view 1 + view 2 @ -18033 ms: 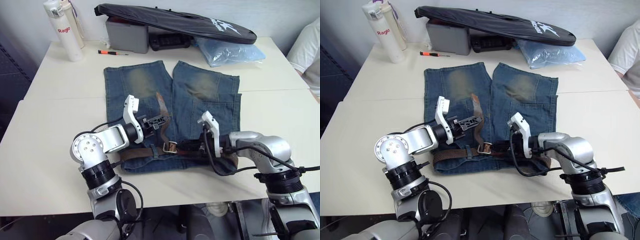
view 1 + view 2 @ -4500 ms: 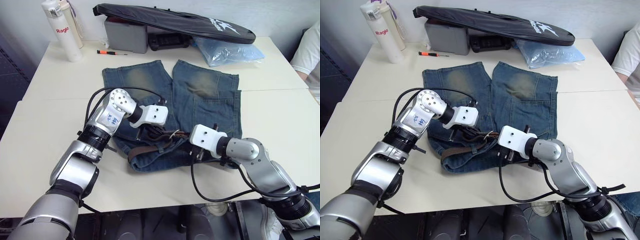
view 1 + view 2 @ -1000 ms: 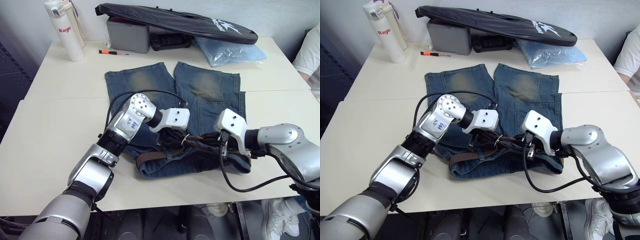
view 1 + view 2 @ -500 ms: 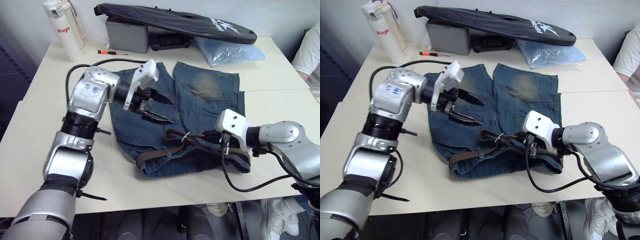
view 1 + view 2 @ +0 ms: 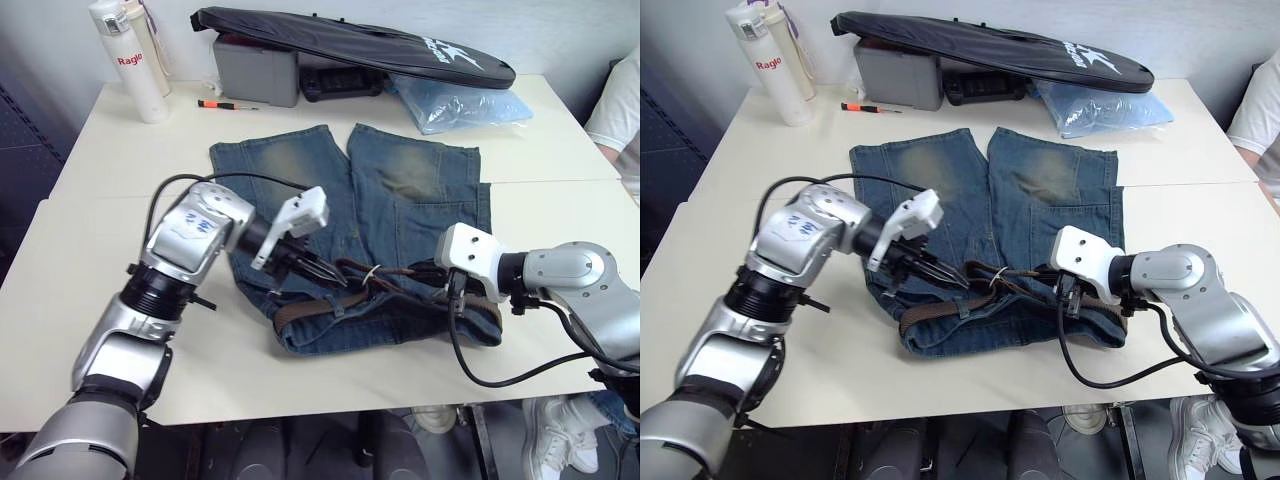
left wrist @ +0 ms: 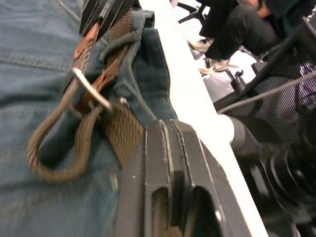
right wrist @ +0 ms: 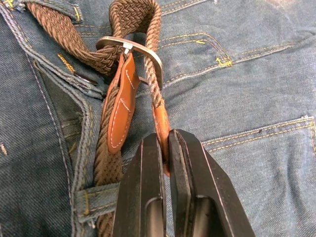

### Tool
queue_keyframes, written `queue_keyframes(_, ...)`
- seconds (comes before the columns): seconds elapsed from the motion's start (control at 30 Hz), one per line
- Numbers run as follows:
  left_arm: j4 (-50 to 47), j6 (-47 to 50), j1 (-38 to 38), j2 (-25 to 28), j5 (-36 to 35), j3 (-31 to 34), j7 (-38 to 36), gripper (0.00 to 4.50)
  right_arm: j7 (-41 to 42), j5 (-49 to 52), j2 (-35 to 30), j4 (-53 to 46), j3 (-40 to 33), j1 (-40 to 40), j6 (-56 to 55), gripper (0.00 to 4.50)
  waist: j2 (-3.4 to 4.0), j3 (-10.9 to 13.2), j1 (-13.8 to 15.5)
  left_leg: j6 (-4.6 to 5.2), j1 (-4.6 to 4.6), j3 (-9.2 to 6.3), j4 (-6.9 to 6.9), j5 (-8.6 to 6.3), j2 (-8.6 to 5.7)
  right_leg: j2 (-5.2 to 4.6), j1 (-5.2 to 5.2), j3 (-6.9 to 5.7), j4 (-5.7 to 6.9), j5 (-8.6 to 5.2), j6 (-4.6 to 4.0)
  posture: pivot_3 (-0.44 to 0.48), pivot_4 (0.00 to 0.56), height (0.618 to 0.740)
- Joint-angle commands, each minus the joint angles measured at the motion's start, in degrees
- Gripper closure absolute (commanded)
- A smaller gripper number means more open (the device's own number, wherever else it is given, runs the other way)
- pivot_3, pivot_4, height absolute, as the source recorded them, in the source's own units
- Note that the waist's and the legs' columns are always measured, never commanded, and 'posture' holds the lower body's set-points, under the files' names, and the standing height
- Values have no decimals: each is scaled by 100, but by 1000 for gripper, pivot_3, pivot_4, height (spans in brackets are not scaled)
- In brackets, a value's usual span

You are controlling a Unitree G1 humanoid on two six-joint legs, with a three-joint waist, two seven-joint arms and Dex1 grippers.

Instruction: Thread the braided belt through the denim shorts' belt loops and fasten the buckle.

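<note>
On the denim shorts (image 5: 400,200), the right pincer (image 7: 164,148) clamps the braided belt (image 7: 126,19) beside its buckle (image 7: 143,49) — left pincer (image 6: 170,143) closed, empty, alongside.

The right gripper (image 7: 163,148) hides the braided belt's (image 7: 106,158) leather tip.

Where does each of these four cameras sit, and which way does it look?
Left eye view: on the head, looking down at the denim shorts; both arms show.
Right eye view: beside it, same scene, both arms.
Left wrist view: along the left gripper to the buckle.
Right wrist view: along the right gripper, pinching the braided belt; shares the buckle.
</note>
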Motion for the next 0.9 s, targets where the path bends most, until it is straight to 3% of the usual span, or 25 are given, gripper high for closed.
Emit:
queue_keyframes(0.03, 50, -623, 97, 99, 570, -475, 222, 4481, -35, 43, 8, -164, -264, -10, 3, 4500, 0, 0, -1, 0, 0, 0, -1, 0, 0, 0, 0, 0, 0, 0, 0, 0, 150, 740)
queue_keyframes(0.47, -425, -885, 544, 190, 834, -973, 128, 4481, -20, -152, -227, -375, -406, 248, -142, 4500, 0, 0, 6, 0, 0, 0, 1, 0, 0, 0, 0, 0, -1, 0, 0, 0, 150, 740)
queue_keyframes(0.7, -570, -1404, 768, 492, 1224, -1180, 101, 4481, 116, -600, -687, -249, -1336, 1565, -2013, 4500, 0, 0, 26, 1, 2, 1, 0, -1, 0, 0, 4, 0, -3, 0, 0, 0, 150, 740)
queue_keyframes(0.9, -644, -1672, 910, 799, 1365, -1382, -188, 4481, -99, -957, -522, 1055, -2521, 2631, -4265, 4500, 0, 0, -3, 1, 19, 2, -3, -1, 0, 0, 18, 1, -4, 0, 0, 0, 150, 740)
